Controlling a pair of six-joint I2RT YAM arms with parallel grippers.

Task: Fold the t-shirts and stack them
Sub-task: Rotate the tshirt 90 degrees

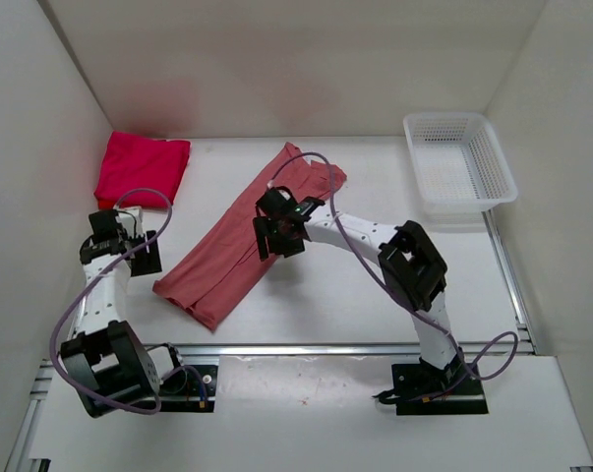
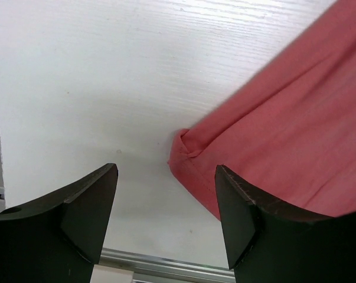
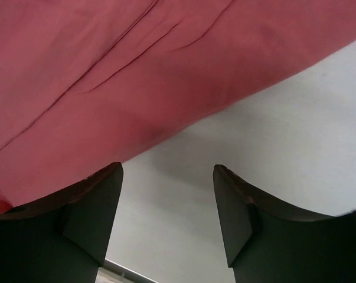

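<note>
Stretched diagonally across table (image 1: 326,305) ctr: salmon t-shirt (image 1: 217,265), folded lengthwise. Folded at far-left corner: red t-shirt (image 1: 142,167). R gripper (image 3: 167,170) spread above salmon cloth; L gripper (image 2: 165,171) spread too, just off its near-left corner.

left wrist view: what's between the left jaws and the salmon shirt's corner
Only bare white table: in the left wrist view the left gripper, jaws open, points at the folded corner of the salmon shirt, just ahead of the gap.
</note>
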